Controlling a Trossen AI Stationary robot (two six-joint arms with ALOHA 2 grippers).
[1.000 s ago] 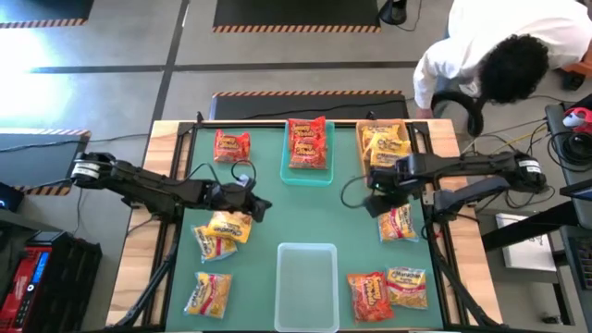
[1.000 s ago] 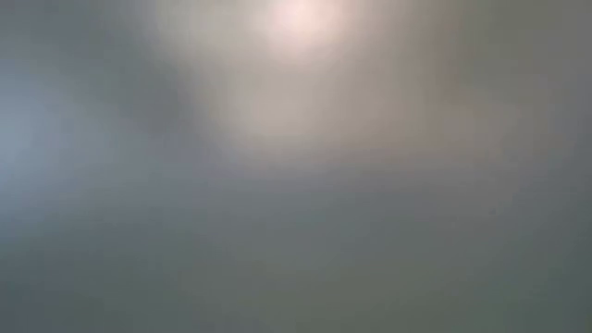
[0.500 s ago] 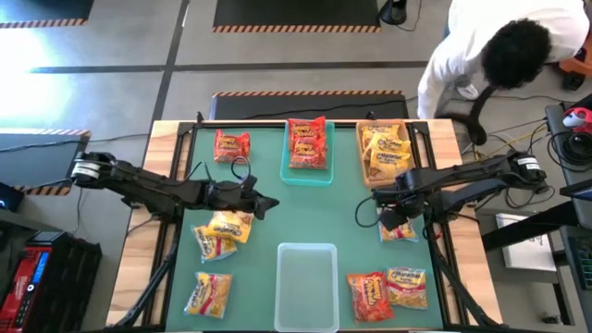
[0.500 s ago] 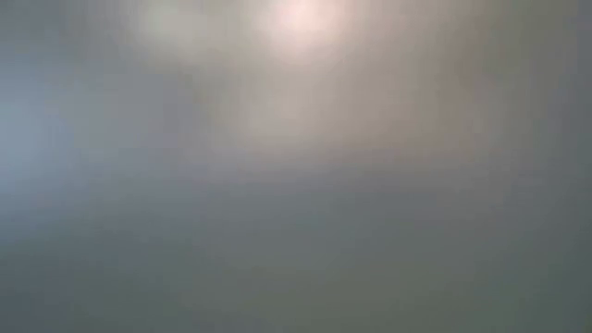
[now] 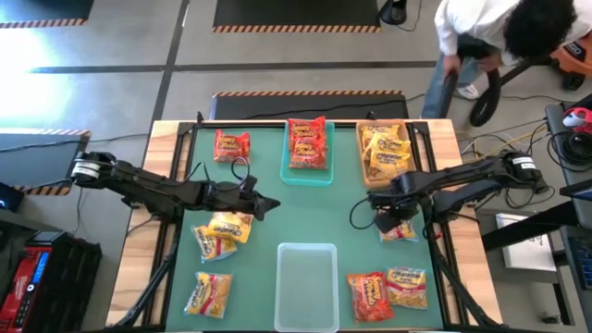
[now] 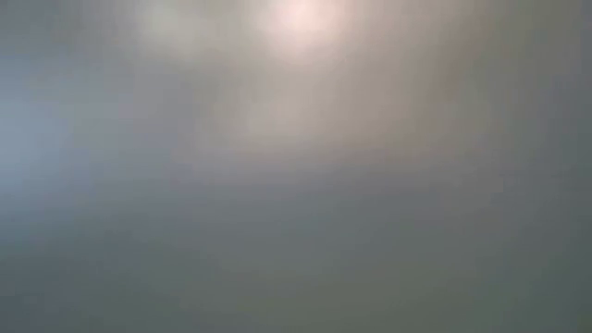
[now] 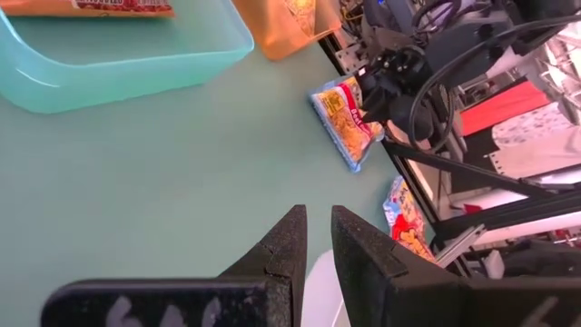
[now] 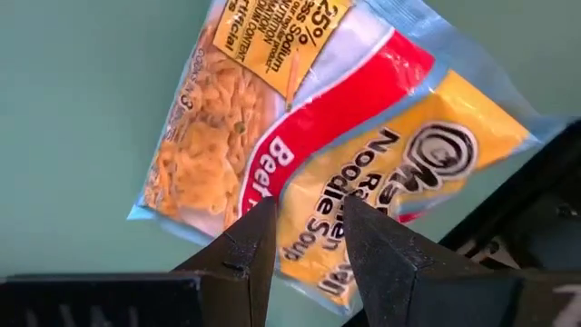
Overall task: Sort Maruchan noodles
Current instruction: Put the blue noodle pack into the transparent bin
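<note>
You are about partway through the sort. The teal bin (image 5: 306, 175) at the top middle of the high view holds red packets (image 5: 306, 143), and the tan bin (image 5: 364, 157) just to its right holds yellow packets (image 5: 388, 151). The clear bin (image 5: 306, 287) at the bottom middle looks empty. Loose noodle packets are left on the green counter (image 5: 305, 217): one red packet (image 5: 232, 145) at the upper left, three yellow ones at the lower left (image 5: 222, 234), and two at the lower right (image 5: 387, 289). One more, a beef packet (image 8: 318, 136), lies flat by the right edge of the counter, right under your right claw (image 5: 387, 222). That claw's two fingers are a little apart, just above the packet, with nothing held. Your left claw (image 5: 266, 203) waits over the middle left of the counter, fingers pressed together and empty. The low view is only a grey blur, so it tells you nothing.
</note>
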